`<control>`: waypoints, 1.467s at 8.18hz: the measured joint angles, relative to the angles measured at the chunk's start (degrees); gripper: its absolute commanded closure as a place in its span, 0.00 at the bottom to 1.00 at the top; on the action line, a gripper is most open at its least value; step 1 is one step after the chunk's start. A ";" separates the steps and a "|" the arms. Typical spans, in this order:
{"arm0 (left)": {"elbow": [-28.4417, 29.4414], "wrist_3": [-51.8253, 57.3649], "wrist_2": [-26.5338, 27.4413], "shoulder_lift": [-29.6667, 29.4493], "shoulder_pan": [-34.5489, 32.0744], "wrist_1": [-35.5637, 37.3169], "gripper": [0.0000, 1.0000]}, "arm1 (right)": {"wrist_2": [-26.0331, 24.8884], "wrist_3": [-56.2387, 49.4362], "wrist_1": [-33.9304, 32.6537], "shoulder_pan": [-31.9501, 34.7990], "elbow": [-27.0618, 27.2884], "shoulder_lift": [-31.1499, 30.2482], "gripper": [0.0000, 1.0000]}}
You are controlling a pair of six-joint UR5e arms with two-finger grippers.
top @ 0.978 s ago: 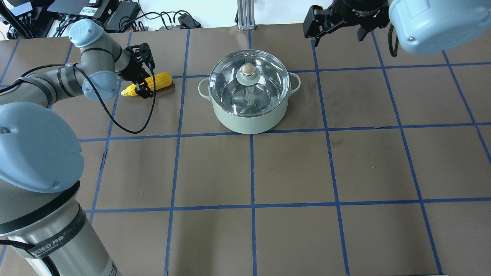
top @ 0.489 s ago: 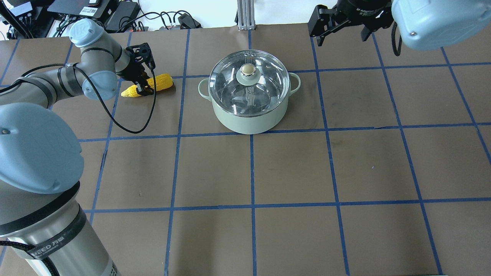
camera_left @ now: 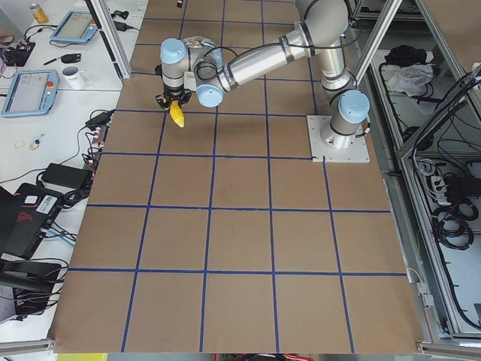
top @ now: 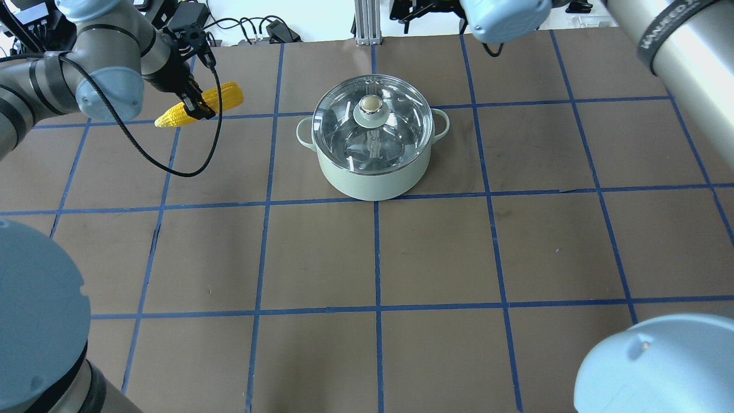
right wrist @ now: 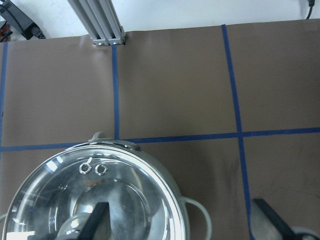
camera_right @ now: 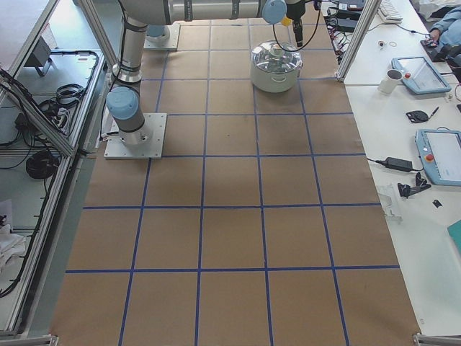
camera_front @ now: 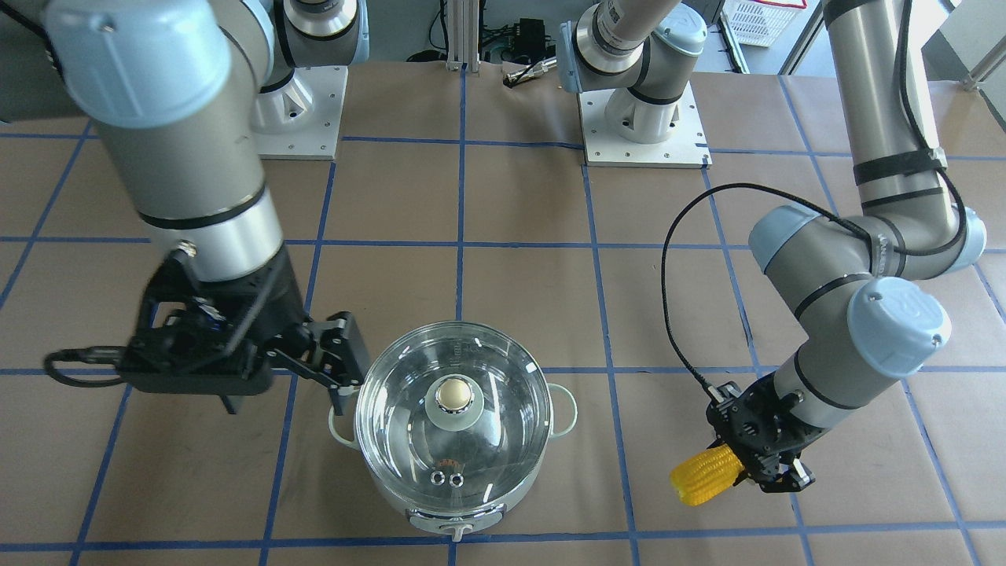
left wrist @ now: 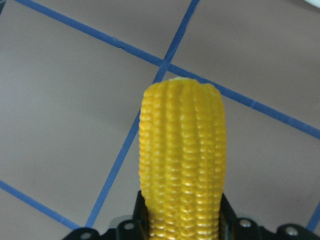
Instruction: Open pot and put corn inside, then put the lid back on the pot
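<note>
Currently | left tool (top: 195,106) clamps the corn (top: 227,96) mid-cob, above the bench (top: 436,252) | right tool (right wrist: 178,209) gapes beside the lid (top: 373,129), seated on the pot (top: 373,179) | risk: fingers off-centre from the knob (top: 371,104) could strike glass — corn arriving early hits the lid.

A brown paper-covered table (top: 436,252), ruled into squares by blue tape lines (top: 377,252), fills the overhead view under bright, even light. At twelve o'clock an aluminium post (top: 363,20) stands at its far edge, with black cables (top: 252,26) trailing over a white surface toward eleven o'clock. In the exterior right view a white bench (camera_right: 374,122) runs along three o'clock, carrying a mug (camera_right: 394,81) and tablet-like pendants (camera_right: 441,155). Grey floor (camera_right: 29,238) with coiled cables (camera_right: 39,164) lies at nine o'clock.
</note>
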 measured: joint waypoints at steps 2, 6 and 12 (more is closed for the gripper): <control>-0.07 -0.47 2.09 5.78 -0.06 -5.31 1.00 | -1.01 7.35 -1.68 6.57 -0.10 2.56 0.00; -0.44 -1.27 3.85 9.51 -0.62 -9.76 1.00 | -4.61 4.99 -7.59 11.21 2.72 5.27 0.00; -0.44 -3.74 3.74 9.88 -5.10 -9.90 1.00 | -2.96 5.73 -7.64 9.99 7.13 5.74 0.07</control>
